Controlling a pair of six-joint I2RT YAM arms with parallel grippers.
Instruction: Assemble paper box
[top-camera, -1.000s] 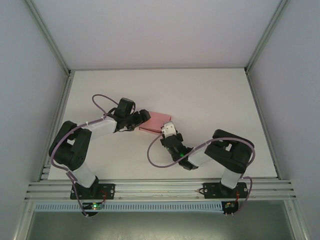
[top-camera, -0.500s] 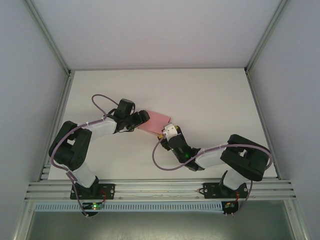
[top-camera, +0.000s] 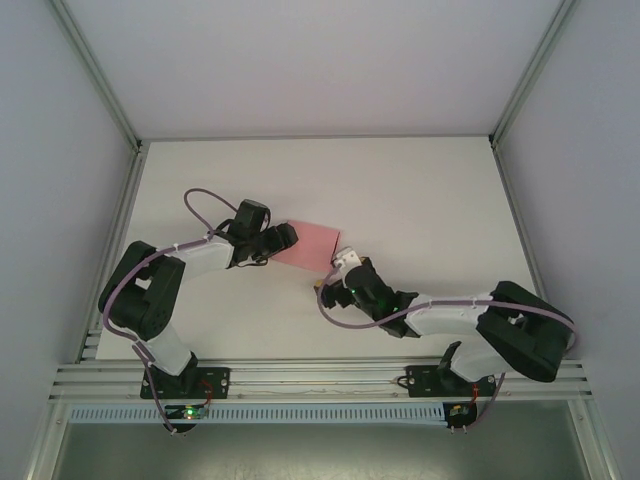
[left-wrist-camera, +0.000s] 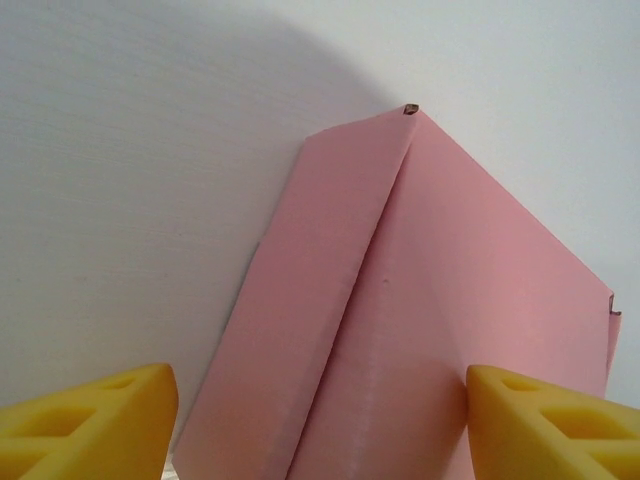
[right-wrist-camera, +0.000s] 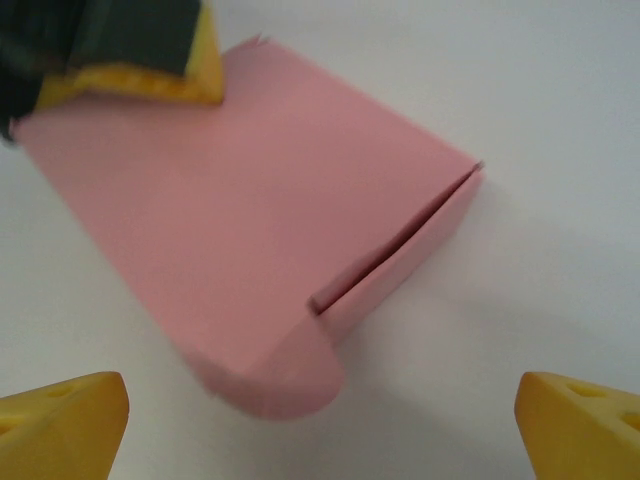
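Note:
The pink paper box (top-camera: 312, 242) lies flat on the white table as a closed, slim rectangular packet. In the left wrist view the paper box (left-wrist-camera: 400, 330) shows a long folded seam and runs between my wide-set yellow fingertips (left-wrist-camera: 90, 420). My left gripper (top-camera: 283, 237) is open around the box's left end (left-wrist-camera: 320, 425), with its right pad against the card's edge. My right gripper (top-camera: 340, 268) is open just off the box's near right corner (right-wrist-camera: 320, 430). The paper box (right-wrist-camera: 250, 230) lies ahead of it with a rounded tab end, apart from both its pads.
The white table (top-camera: 430, 200) spreads wide behind and to the right of the box. Metal frame rails (top-camera: 300, 378) run along the near edge and up both sides. A yellow finger of the left gripper (right-wrist-camera: 150, 60) rests on the box's far corner in the right wrist view.
The right arm's elbow has swung out to the right and dropped low, and its gripper has drawn slightly back off the box. The left arm has hardly moved.

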